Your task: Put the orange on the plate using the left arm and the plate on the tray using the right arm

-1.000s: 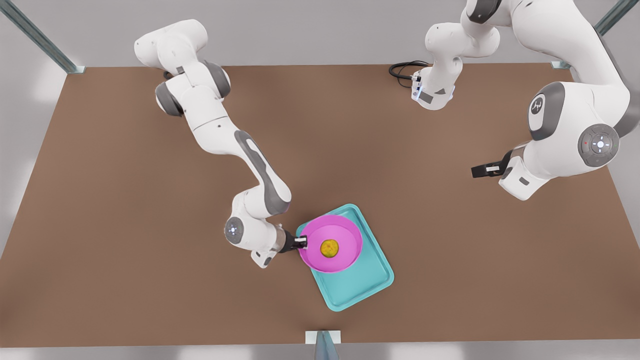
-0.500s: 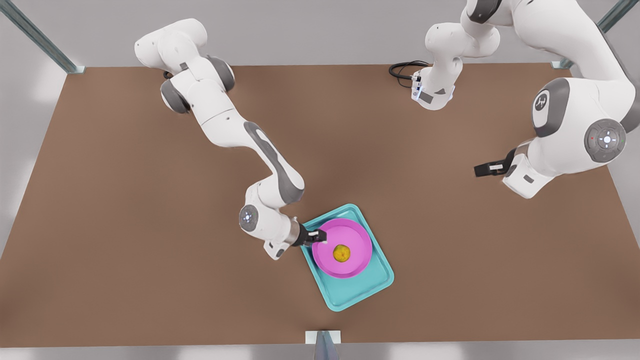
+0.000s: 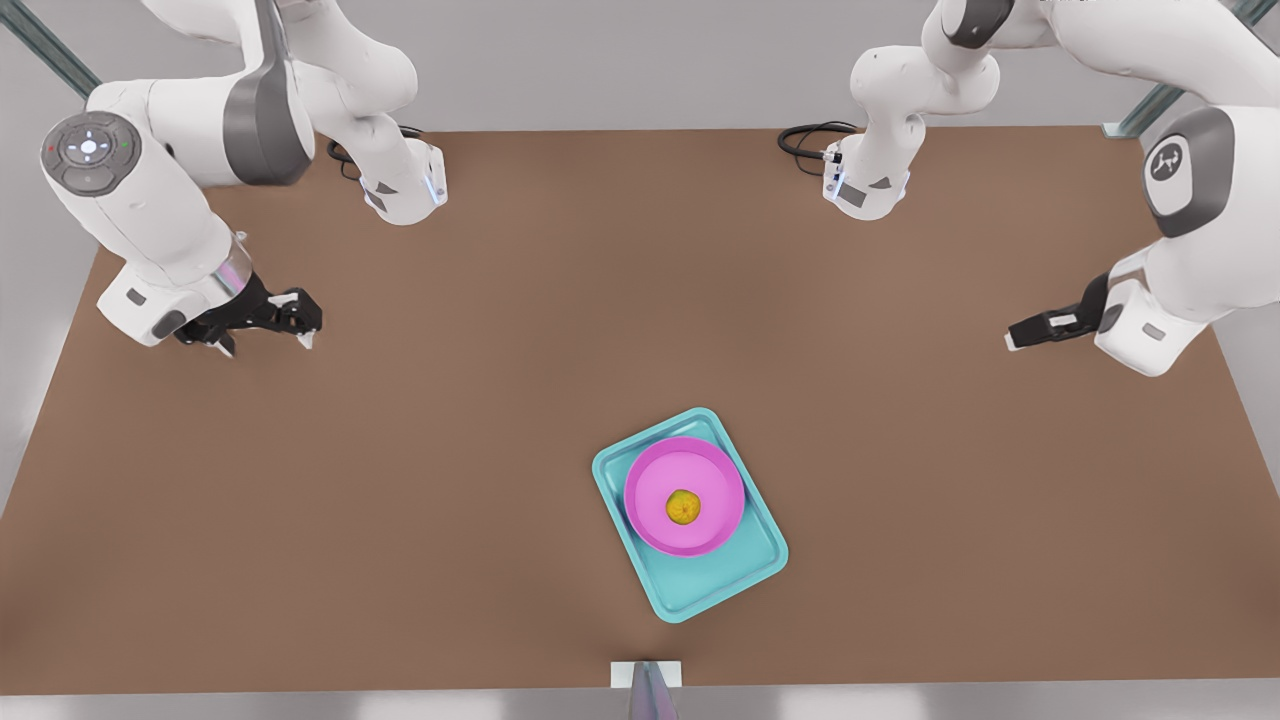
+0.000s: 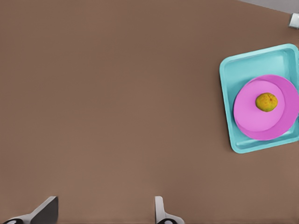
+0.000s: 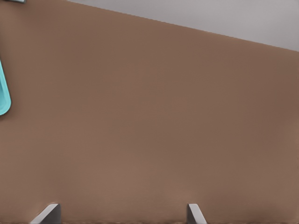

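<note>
Note the small, roundish, yellow-orange mottled orange lying at the centre of the round, bright pink, shallow plate, apart from its raised rim. Note the plate in turn lying flat inside the turquoise rectangular tray with rounded corners, toward the tray's far end, on the brown bench near its front edge. Looks like both placements done.

Find the right end effector hanging over the bench at the front view's left, well apart from the tray, fingers spread wide and empty in its wrist view. Find the left end effector waiting at the front view's right, likewise well apart, fingers parted around nothing.

Expect the orange to be light, firm and prone to rolling: take it across its widest part from above, with modest squeeze. Expect the plate to be stiff, light and probably slick: pinch the raised rim at one side and keep it level, or risk the fruit rolling off. Treat the tray as rigid; leave alone.
</note>
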{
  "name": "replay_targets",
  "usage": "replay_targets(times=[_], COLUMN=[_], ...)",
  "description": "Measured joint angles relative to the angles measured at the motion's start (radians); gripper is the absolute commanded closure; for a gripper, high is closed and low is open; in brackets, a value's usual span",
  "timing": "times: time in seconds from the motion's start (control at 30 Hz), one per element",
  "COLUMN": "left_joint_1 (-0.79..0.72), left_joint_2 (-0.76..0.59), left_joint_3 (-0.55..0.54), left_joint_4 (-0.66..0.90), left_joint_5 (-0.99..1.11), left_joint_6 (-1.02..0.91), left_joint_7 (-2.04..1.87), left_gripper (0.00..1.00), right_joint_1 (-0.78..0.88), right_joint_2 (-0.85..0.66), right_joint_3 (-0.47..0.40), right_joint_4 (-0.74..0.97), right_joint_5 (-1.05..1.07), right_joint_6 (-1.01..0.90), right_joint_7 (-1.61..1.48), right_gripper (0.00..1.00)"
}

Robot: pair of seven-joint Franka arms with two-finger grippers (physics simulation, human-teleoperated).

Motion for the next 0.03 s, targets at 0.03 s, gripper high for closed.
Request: replay_targets(times=[0.03], left_joint_1=[0.0], left_joint_2=[0.005], left_joint_3=[0.0], left_joint_4=[0.0], left_joint_5=[-0.003], left_joint_6=[0.0], left_joint_7=[0.001], left_gripper=[0.0], right_joint_1=[-0.004], right_joint_2=[-0.003], right_joint_3=[-0.001], right_joint_4=[-0.002], right_joint_5=[-0.007], right_joint_6=[-0.017], right_joint_7=[-0.01], right_gripper=[0.0])
